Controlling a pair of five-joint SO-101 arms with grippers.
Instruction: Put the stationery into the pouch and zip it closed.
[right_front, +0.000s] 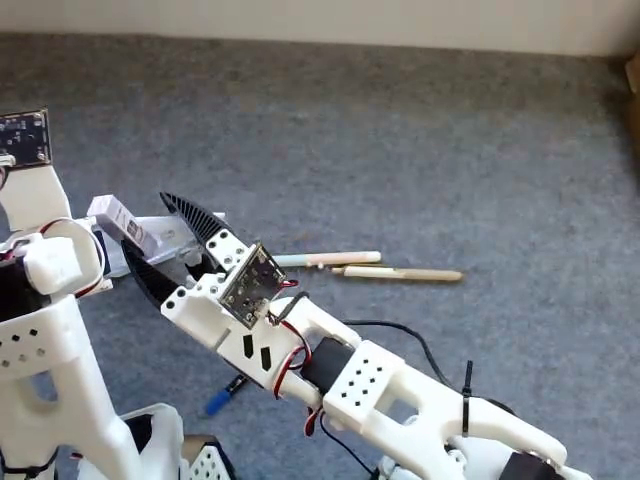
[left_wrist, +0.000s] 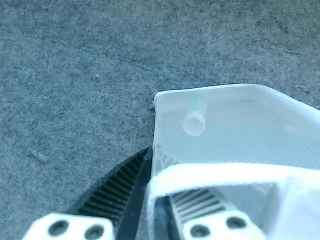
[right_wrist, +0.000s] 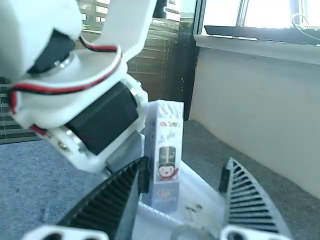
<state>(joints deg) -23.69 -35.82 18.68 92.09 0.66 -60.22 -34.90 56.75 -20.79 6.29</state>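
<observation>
**Left gripper** (left_wrist: 154, 157): jaws clamped on the rim of the pouch (left_wrist: 240, 130), one finger outside the mesh wall and the other inside it. The pouch mouth is open at this point. A small tube (left_wrist: 194, 120) with a green band lies inside the pouch just ahead of the fingertips, seen through the mesh.

**Right gripper** (right_front: 145, 222): jaws wide apart, nothing held. A box (right_wrist: 164, 155) stands on end between the fingertips, close against one finger. Contact with that finger is not confirmed. Whether the foot of the box is inside the pouch cannot be told. The pouch lies directly below and ahead of this gripper.

**Outside the pouch**, on the grey mat (right_front: 450, 150):
- A white pen (right_front: 325, 259) and a pencil (right_front: 400, 273) lie side by side, behind the right gripper's fingertips and off to one side of its wrist.
- A blue pen (right_front: 222, 398) lies nearer the front beside the right arm, well apart from both grippers.
</observation>
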